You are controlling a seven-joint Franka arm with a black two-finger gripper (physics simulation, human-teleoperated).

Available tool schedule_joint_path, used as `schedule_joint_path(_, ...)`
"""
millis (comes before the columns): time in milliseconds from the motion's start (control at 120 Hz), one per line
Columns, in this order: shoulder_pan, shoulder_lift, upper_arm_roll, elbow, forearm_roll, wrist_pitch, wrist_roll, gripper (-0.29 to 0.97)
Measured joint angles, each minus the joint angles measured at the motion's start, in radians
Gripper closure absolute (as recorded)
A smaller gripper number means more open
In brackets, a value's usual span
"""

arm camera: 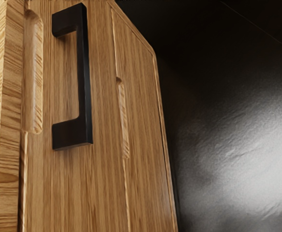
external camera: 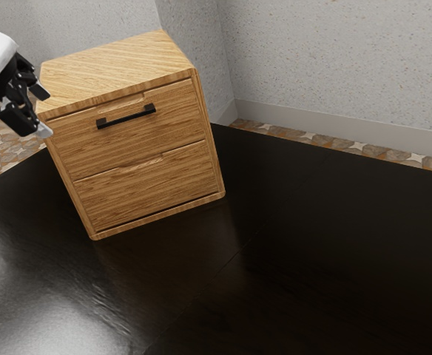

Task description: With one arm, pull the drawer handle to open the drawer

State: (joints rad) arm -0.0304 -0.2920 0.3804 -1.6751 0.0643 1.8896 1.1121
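A light wooden cabinet (external camera: 112,66) stands on the dark tabletop with two drawers in its front. The upper drawer (external camera: 157,137) carries a black bar handle (external camera: 126,116) and sits flush with the cabinet's face. My black gripper (external camera: 46,112) hovers at the cabinet's upper corner on the exterior view's left, level with the handle and well short of it. Its fingers point toward the cabinet and stand open with nothing between them. The wrist view looks along the drawer front (arm camera: 102,183), with the handle (arm camera: 80,77) ahead of my hand.
The lower drawer (external camera: 149,185) has no bar, only a shallow cut-out at its upper edge. Glossy black tabletop (external camera: 312,251) spreads in front and to the exterior view's right. Grey walls (external camera: 334,52) close in behind the cabinet.
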Motion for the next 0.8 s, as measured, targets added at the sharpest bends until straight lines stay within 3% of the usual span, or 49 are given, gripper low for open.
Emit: schedule_joint_path(800,-0.009,0.125,-0.004,-0.019,-0.088,0.142,-0.021,0.00)
